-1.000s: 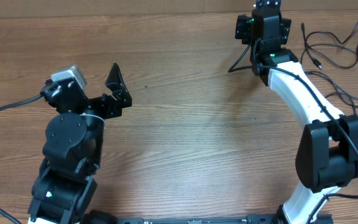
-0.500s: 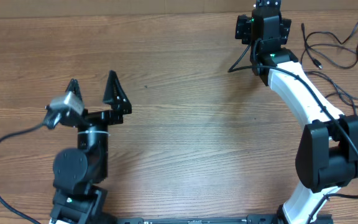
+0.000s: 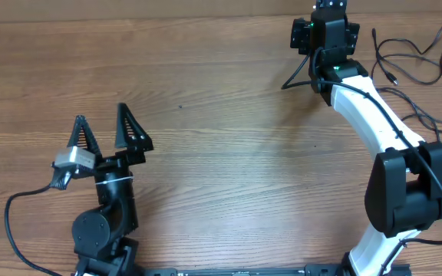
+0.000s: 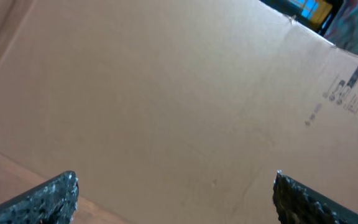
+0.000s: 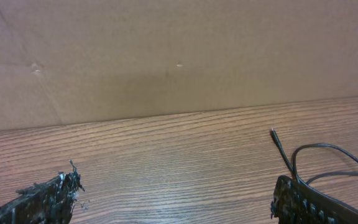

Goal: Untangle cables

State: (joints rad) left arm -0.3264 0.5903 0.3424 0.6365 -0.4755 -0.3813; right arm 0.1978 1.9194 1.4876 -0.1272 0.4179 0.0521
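My left gripper point(image 3: 100, 115) and right gripper point(image 5: 174, 183) both stand wide open, holding nothing. The cables point(image 3: 424, 52) sprawl loose at the overhead frame's upper right, just right of the right gripper and well across the surface point(image 3: 229, 153) from the left.

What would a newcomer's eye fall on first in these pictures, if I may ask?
The white right arm curves up the right side of the wooden table. Just beyond it, in the far right corner, the thin black cables lie spread loose. At the near left, the left gripper stands wide open and empty, far from the cables.
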